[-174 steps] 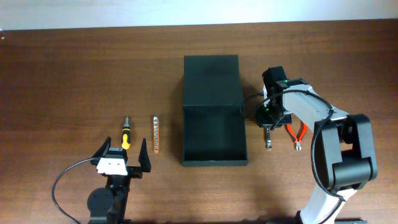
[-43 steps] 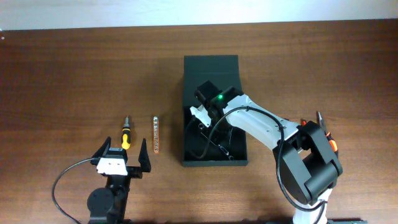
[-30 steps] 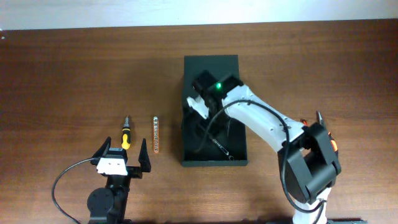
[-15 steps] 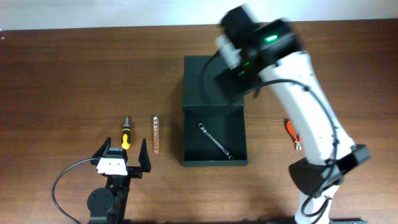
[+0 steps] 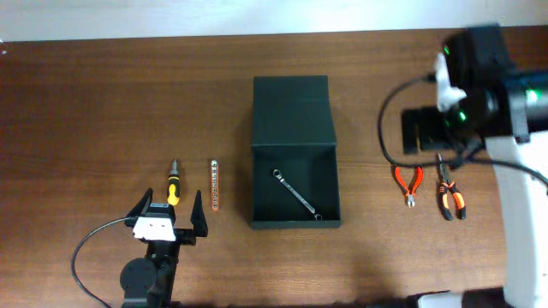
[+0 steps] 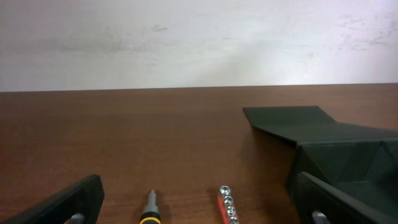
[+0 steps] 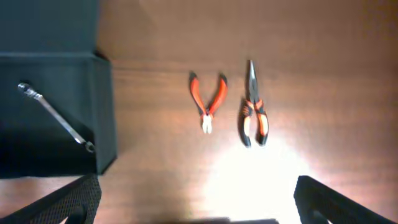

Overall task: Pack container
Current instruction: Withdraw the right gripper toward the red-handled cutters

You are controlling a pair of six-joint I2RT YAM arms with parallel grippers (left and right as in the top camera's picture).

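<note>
Container (image 5: 295, 103) sits mid-table, lid flapped open; one wrench (image 5: 296, 195) lies inside. Not yet packed: screwdriver (image 5: 173, 183), what looks like a bit strip (image 5: 214, 185), red-handled pliers (image 5: 408, 183), long-nose pliers (image 5: 449, 192). Left gripper (image 5: 169, 212) and right gripper (image 7: 199, 202) both spread wide, empty. Early going.

A dark brown wooden table (image 5: 103, 94) stands against a plain white wall (image 6: 186, 43).

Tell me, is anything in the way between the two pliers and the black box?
No, nothing visible. Only bare table lies between the red pliers, the orange-and-black pliers and the container. Its lid is folded back, and just a wrench lies inside.
</note>
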